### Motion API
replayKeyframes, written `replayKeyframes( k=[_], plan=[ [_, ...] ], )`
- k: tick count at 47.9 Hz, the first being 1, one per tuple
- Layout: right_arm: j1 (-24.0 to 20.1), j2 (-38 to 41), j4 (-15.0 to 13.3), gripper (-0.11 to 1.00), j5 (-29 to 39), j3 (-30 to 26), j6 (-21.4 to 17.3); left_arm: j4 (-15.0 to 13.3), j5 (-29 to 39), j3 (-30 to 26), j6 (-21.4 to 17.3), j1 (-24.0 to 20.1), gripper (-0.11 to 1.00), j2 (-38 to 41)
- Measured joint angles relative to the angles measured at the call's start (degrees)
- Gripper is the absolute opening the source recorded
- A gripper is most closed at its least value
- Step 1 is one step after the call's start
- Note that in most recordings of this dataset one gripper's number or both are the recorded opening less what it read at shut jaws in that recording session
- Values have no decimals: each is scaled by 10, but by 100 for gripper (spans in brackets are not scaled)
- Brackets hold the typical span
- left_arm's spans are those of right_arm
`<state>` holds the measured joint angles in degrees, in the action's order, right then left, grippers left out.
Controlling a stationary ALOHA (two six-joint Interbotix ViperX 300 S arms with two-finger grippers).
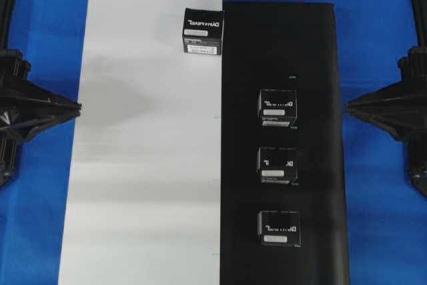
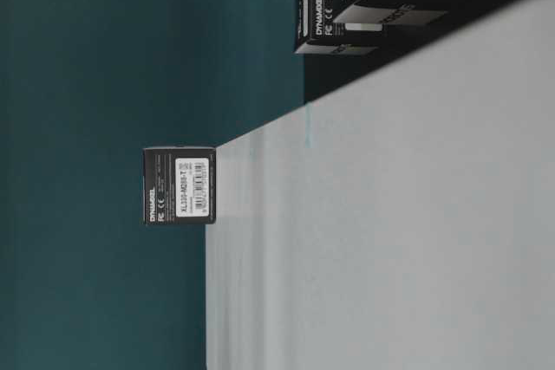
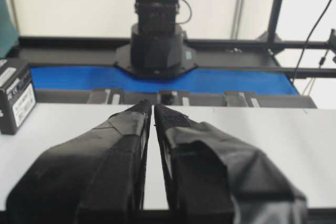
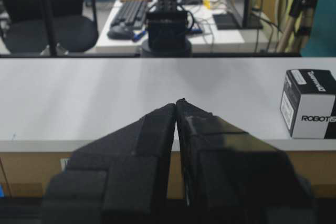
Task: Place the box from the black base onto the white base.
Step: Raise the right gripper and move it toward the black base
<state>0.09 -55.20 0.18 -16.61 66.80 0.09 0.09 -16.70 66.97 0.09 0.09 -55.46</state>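
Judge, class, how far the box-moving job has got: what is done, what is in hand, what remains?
Done: one box sits on the white base, at its edge beside the black base. In hand: nothing; the left gripper and right gripper are shut and empty, off at the sides. Left: three boxes on black.

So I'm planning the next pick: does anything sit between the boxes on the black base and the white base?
Nothing visible does. The three boxes stand in a column on the black base, and the strip between them and the white base is bare. One box is already there, far end.
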Motion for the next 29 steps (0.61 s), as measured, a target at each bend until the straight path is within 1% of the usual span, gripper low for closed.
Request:
replayKeyframes(
  k=[1, 2, 4, 5, 9, 11, 14, 18, 21, 29],
  plan=[
    [0, 1, 0, 14, 0, -1, -2, 1, 1, 0, 1, 0, 14, 0],
    [2, 1, 2, 17, 2, -3, -4, 1, 4, -3, 5, 1, 14, 0],
    [5, 0, 11, 26, 8, -6, -8, 2, 14, -10, 23, 3, 11, 2],
    [9, -1, 18, 29, 16, -10, -10, 3, 18, -14, 31, 5, 8, 2],
    [20, -5, 42, 27, 72, -25, -13, 4, 42, -31, 51, 11, 2, 6],
    [29, -7, 49, 27, 123, -40, -13, 5, 54, -40, 56, 11, 1, 8],
    [39, -10, 52, 27, 204, -60, -13, 5, 73, -50, 57, 12, 0, 9],
    [48, -13, 52, 27, 280, -79, -13, 6, 91, -58, 60, 17, 1, 7],
    [54, -19, 51, 27, 317, -87, -13, 5, 99, -60, 61, 20, 1, 4],
    [72, -33, 47, 27, 381, -91, -11, 6, 105, -64, 62, 24, 1, -4]
  ],
)
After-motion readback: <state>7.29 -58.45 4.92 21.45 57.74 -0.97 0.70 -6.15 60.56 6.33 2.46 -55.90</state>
